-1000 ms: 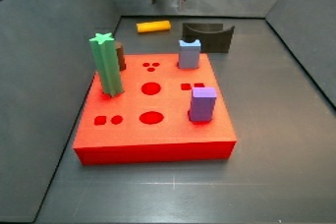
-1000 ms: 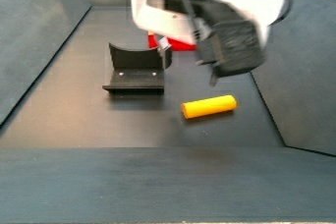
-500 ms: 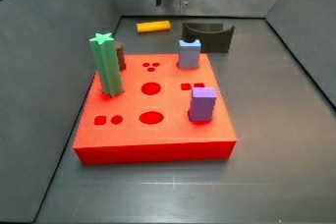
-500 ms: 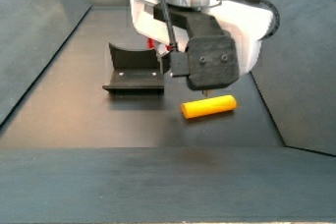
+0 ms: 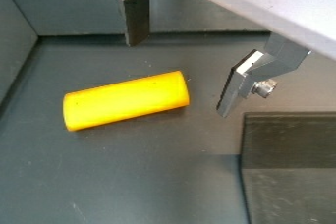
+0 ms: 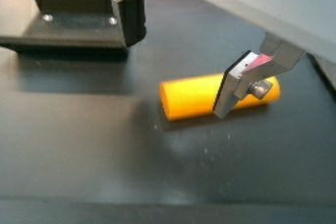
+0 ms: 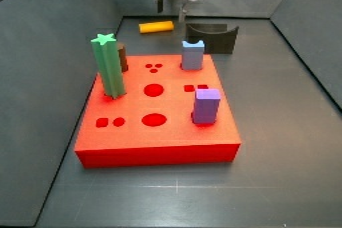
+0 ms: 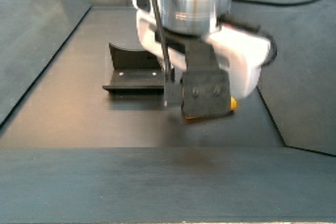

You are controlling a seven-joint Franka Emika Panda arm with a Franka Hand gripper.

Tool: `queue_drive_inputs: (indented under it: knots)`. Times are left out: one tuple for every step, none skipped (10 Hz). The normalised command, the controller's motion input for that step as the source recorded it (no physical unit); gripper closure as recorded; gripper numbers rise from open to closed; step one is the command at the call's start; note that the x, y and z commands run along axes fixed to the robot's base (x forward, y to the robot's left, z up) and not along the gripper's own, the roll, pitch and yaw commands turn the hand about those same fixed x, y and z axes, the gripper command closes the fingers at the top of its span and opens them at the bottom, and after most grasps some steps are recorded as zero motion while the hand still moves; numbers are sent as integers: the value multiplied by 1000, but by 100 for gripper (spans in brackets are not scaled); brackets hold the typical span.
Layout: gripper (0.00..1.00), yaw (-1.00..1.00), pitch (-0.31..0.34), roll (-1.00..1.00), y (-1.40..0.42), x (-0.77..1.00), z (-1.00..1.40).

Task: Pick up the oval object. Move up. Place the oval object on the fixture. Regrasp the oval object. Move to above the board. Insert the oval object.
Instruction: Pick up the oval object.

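The oval object is a yellow-orange peg lying on its side on the dark floor, also seen as the oval object and the oval object. My gripper hangs open just above it, and nothing sits between the fingers. In a wrist view one finger overlaps the peg's end. The arm hides nearly all of the oval object in a side view. The fixture stands right beside the peg. The red board lies nearer the front.
On the board stand a tall green star-topped post, a purple square peg and a bluish peg. The fixture is close to one finger. Sloping dark walls enclose the floor.
My gripper has come down and shifted over the oval object, still open. In a side view it now covers most of the peg. The peg has not moved.
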Motion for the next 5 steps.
queue_drive_inputs:
  knots:
    - [0,-274,-263,-474,9,-166,-103]
    - [0,-400,-269,-469,0,-266,-117]
    - [0,-400,-260,-444,0,-246,-169]
    - [0,-403,-230,-380,0,-240,-306]
    - [0,-331,-191,-327,0,-80,-431]
